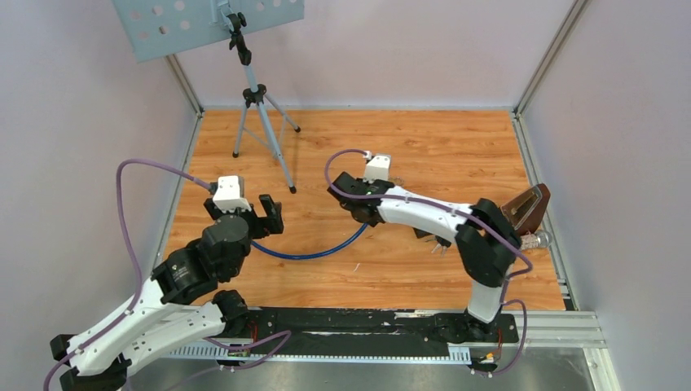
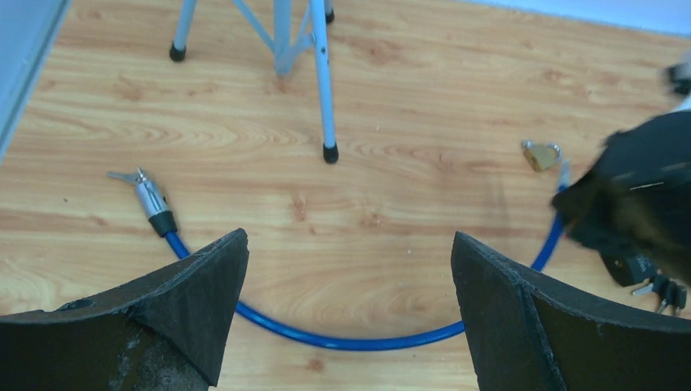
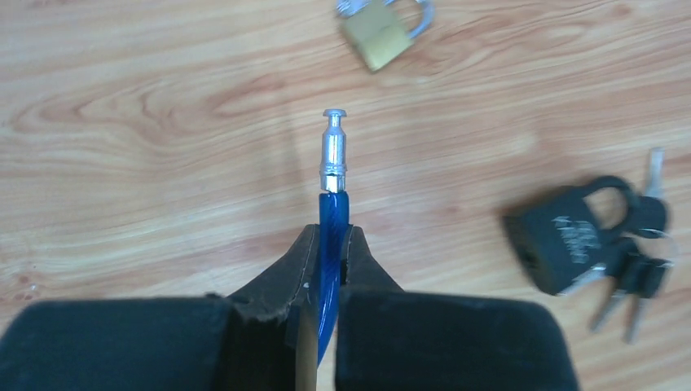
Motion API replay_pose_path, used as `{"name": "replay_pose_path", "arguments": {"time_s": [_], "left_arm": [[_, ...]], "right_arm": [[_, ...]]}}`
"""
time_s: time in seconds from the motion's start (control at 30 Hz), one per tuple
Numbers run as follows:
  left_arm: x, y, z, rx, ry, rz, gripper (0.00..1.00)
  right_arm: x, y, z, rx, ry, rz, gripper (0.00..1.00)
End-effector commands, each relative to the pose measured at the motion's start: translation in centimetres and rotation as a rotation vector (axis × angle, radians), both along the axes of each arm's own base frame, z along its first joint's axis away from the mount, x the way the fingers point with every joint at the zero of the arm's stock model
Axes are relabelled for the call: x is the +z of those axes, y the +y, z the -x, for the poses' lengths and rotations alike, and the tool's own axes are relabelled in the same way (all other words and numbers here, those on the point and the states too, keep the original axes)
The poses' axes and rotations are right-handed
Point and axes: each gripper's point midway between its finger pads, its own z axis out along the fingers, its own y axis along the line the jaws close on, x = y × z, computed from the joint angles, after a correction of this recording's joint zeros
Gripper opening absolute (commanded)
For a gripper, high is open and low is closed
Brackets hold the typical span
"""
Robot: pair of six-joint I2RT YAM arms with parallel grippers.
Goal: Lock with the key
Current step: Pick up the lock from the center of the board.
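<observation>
LEFT HAND WAITS, RIGHT HAND HOLDS THE PIN. The left hand (image 2: pixel 349 244) hovers with its fingers spread wide and empty above the bow of a blue plastic-coated cable lock (image 2: pixel 350 342) lying on the wood-grain table (image 2: pixel 407 106). At its ten o'clock rests the cable's silver lock barrel (image 2: pixel 151 197), with what looks like a small key (image 2: pixel 121 175) projecting from its free end. Across at two o'clock the right hand (image 3: pixel 330 244) is clamped on the cable's other end, with the silver metal pin (image 3: pixel 334 151) pointing clear of the fingertips. Seen from that wrist, a black padlock (image 3: pixel 562 240) with a bunch of keys (image 3: pixel 635 277) lies at the pin's four o'clock and a brass padlock (image 3: pixel 383 37) at one o'clock; neither touches the cable. Beyond stands a grey metal tripod stand (image 1: pixel 261 122). The job appears to be at the joining step. Pin and barrel lie well apart, so the next move probably calls for the left hand to grip the barrel, the pin to be pushed home, then the key turned.
</observation>
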Motion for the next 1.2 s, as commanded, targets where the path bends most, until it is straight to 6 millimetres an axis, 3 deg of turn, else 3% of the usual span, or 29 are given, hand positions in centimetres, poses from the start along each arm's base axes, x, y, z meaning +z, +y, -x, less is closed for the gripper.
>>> {"name": "replay_pose_path", "arguments": {"time_s": [0.0,0.27,0.37,0.5,0.77,0.93,1.17], "left_arm": [[-2.4,-1.2,-0.2,0.040,0.062,0.109,1.00],[-9.4,-1.2,-0.4,0.150,0.275,0.015,1.00],[-12.0,-0.1,-1.0,0.215,0.337,-0.011,1.00],[-15.6,1.2,-2.1,0.271,0.430,0.010,1.00],[-21.5,1.6,-5.6,0.322,0.572,0.028,0.99],[-22.1,1.1,-7.8,0.313,0.553,0.057,0.96],[-23.6,2.6,-9.0,0.415,0.581,-0.013,0.88]], "right_arm": [[4.2,-3.7,0.0,0.012,-0.100,0.019,0.00],[4.9,-9.1,2.1,-0.030,-0.088,-0.040,0.00],[5.0,-10.6,3.1,-0.034,-0.088,-0.059,0.00],[5.0,-11.3,3.9,0.003,-0.086,-0.088,0.00],[5.2,-11.2,4.6,0.064,-0.094,-0.147,0.00],[5.0,-11.6,4.7,0.063,-0.093,-0.151,0.00],[5.0,-11.6,4.8,0.064,-0.095,-0.167,0.00]]}}
